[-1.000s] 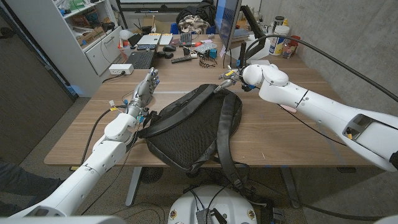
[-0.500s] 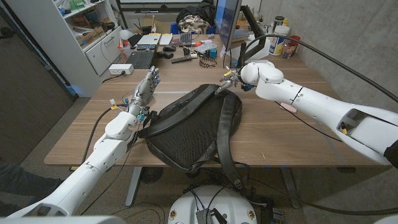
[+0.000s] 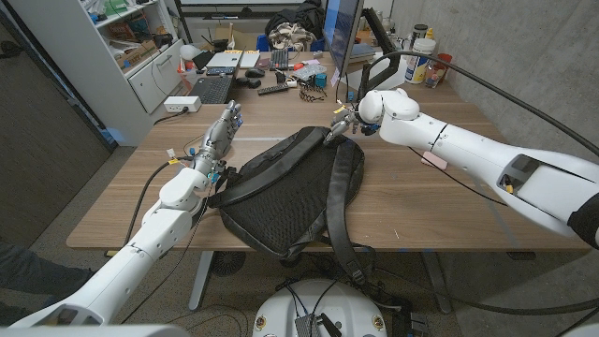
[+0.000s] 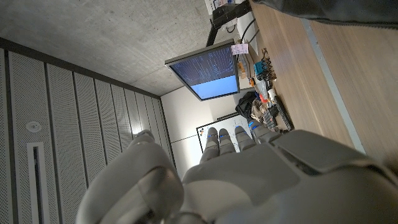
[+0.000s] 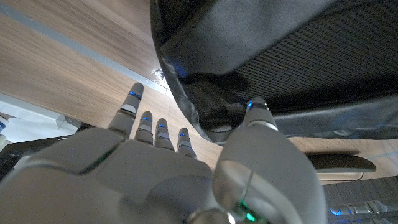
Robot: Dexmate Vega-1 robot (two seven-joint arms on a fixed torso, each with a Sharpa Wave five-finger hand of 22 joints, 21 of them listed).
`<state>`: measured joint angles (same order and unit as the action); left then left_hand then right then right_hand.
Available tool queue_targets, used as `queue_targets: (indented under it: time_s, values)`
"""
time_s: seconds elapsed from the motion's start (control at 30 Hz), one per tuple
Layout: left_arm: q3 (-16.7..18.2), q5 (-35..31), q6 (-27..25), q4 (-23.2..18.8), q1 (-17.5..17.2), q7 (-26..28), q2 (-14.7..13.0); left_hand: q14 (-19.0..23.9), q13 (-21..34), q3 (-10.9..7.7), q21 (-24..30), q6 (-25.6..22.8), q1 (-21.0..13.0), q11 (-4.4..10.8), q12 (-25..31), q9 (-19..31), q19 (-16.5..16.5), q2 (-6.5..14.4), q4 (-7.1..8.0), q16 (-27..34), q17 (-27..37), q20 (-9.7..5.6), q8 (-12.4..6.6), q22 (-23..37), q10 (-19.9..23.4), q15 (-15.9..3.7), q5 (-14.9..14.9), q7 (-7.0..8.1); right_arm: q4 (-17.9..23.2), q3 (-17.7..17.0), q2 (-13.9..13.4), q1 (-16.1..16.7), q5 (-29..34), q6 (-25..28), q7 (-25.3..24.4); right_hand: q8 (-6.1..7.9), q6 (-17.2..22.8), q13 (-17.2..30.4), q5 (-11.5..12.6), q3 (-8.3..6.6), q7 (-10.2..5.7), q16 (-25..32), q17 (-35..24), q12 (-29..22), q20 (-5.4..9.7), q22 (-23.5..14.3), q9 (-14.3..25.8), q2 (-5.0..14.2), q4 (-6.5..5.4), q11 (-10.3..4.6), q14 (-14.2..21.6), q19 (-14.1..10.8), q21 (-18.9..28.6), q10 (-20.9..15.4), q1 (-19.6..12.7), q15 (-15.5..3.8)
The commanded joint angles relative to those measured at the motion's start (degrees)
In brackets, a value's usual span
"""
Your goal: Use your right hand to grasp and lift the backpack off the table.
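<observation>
A black backpack (image 3: 290, 192) lies flat in the middle of the wooden table (image 3: 440, 201), its straps (image 3: 348, 245) trailing over the front edge. My right hand (image 3: 343, 124) is at the backpack's far top edge. In the right wrist view this hand (image 5: 186, 162) has its fingers (image 5: 134, 102) spread over the wood on one side of the bag's rim (image 5: 180, 93), with the thumb (image 5: 258, 118) on the other side at the mesh back panel (image 5: 298, 56). It grips nothing. My left hand (image 3: 221, 134) stands beside the bag's left side with straight fingers and holds nothing.
Behind the bag stand a monitor (image 3: 343, 33), a keyboard (image 3: 211, 90), small clutter and bottles (image 3: 423, 56). A pink note (image 3: 433, 159) lies under my right forearm. A white shelf unit (image 3: 140, 47) is at the far left. Bare wood lies right of the bag.
My right arm has shifted a little left and farther back, keeping the hand at the backpack's top edge. The left arm and the backpack have not moved.
</observation>
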<state>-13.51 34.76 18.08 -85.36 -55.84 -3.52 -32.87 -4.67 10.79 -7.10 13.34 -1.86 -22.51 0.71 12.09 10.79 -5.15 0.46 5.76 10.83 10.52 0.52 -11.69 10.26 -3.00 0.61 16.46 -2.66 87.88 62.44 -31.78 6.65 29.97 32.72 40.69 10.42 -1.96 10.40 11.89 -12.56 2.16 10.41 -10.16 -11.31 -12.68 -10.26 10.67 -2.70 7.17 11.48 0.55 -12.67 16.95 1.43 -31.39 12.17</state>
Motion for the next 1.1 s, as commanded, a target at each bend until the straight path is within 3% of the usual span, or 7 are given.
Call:
queue_targets:
  time_s: [0.03, 0.77, 0.83, 0.87, 1.03, 1.07, 1.1]
  values:
    - [-0.94, 0.14, 0.09, 2.0, 1.52, -1.57, 0.82, 0.43, 0.31, 0.22, -0.18, -0.29, -0.15, 0.19, 0.05, 0.14, -0.2, 0.8, 0.21, 0.37, 0.25, 0.56, -0.17, 0.13, 0.29, -0.06, -0.19, -0.15, -4.14, 3.14, 2.8, -3.61, 1.05, 0.92, 4.61, 0.35, -0.71, 0.12, 0.21, 0.17, 0.07, 0.56, -0.16, -0.31, 0.1, -0.23, 0.1, -0.62, -0.07, 0.17, 0.41, -0.67, -0.16, -0.42, -0.13, 0.0]
    - [-1.99, 0.44, 0.69, 6.4, 4.51, -4.0, 2.53, 0.55, 0.32, 0.37, -0.38, -0.33, -0.18, 0.36, 0.05, 0.15, -0.17, 0.88, 0.18, 0.36, 0.26, 0.72, -0.12, 0.14, 0.45, 0.0, -0.21, 0.02, -7.01, 6.53, 6.06, -6.38, 1.78, 2.12, 8.44, 0.34, -1.49, 0.12, 0.37, 0.25, 0.44, 0.92, -0.17, -0.37, 0.19, -0.3, 0.09, -0.44, 0.03, 0.46, 2.08, -2.95, -0.09, -0.5, -0.59, -0.14]
    - [-2.01, 0.45, 0.7, 6.56, 4.61, -4.06, 2.6, 0.57, 0.32, 0.39, -0.42, -0.3, -0.18, 0.37, 0.05, 0.15, -0.19, 0.89, 0.18, 0.36, 0.26, 0.78, -0.1, 0.14, 0.48, -0.01, -0.22, 0.02, -7.67, 6.83, 6.52, -6.64, 1.77, 2.33, 8.72, 0.6, -1.75, 0.22, 0.44, 0.53, 0.5, 1.11, -0.18, -0.64, 0.25, -0.47, 0.1, -0.38, 0.17, 0.32, 4.63, -9.38, 1.2, -1.08, -1.33, -0.04]
    - [-1.99, 0.5, 0.69, 6.61, 4.63, -4.07, 2.65, 0.58, 0.32, 0.4, -0.42, -0.3, -0.18, 0.34, 0.05, 0.15, -0.18, 0.9, 0.18, 0.36, 0.26, 0.75, -0.1, 0.14, 0.47, 0.0, -0.22, 0.01, -7.85, 6.8, 6.59, -6.63, 1.59, 2.12, 8.63, 0.73, -1.71, 0.36, 0.41, 0.76, 0.56, 1.09, -0.19, -0.99, 0.26, -0.45, 0.13, -0.45, 0.31, 0.13, 6.27, -14.06, 2.09, -2.08, -1.95, 0.05]
    - [-1.83, 0.52, 0.55, 6.55, 4.57, -3.77, 2.65, 0.61, 0.32, 0.42, -0.45, -0.33, -0.18, 0.3, 0.03, 0.15, -0.17, 0.92, 0.18, 0.37, 0.26, 0.81, -0.1, 0.14, 0.45, -0.06, -0.22, 0.09, -9.44, 7.61, 7.63, -7.19, 1.68, 2.67, 9.05, 1.3, 0.09, 0.95, 0.34, 1.11, -0.97, 2.15, -0.42, -2.74, 0.43, -0.21, 0.37, -0.63, 0.73, -0.32, 13.77, -25.37, 3.83, -7.03, -4.05, -1.08]
    - [-1.79, 0.51, 0.49, 6.49, 4.54, -3.72, 2.61, 0.63, 0.32, 0.43, -0.46, -0.31, -0.19, 0.31, 0.03, 0.15, -0.18, 0.93, 0.18, 0.37, 0.26, 0.8, -0.09, 0.14, 0.47, -0.04, -0.22, 0.07, -9.98, 7.89, 7.98, -7.44, 1.75, 2.85, 9.33, 1.44, 0.52, 1.04, 0.34, 1.13, -1.23, 2.16, -0.45, -3.02, 0.58, -0.21, 0.4, -0.64, 0.72, -0.45, 14.19, -26.5, 4.08, -7.69, -4.18, -1.32]
    - [-1.76, 0.52, 0.41, 6.41, 4.52, -3.66, 2.57, 0.63, 0.32, 0.44, -0.48, -0.35, -0.19, 0.32, 0.03, 0.15, -0.17, 0.94, 0.18, 0.36, 0.26, 0.82, -0.1, 0.14, 0.49, -0.04, -0.23, 0.1, -10.39, 8.11, 8.25, -7.62, 1.81, 2.99, 9.44, 1.68, 1.49, 1.36, 0.34, 1.1, -1.37, 2.87, -0.65, -3.85, 0.49, -0.13, 0.52, -0.57, 0.72, -0.77, 17.4, -29.79, 4.63, -9.63, -4.75, -1.9]
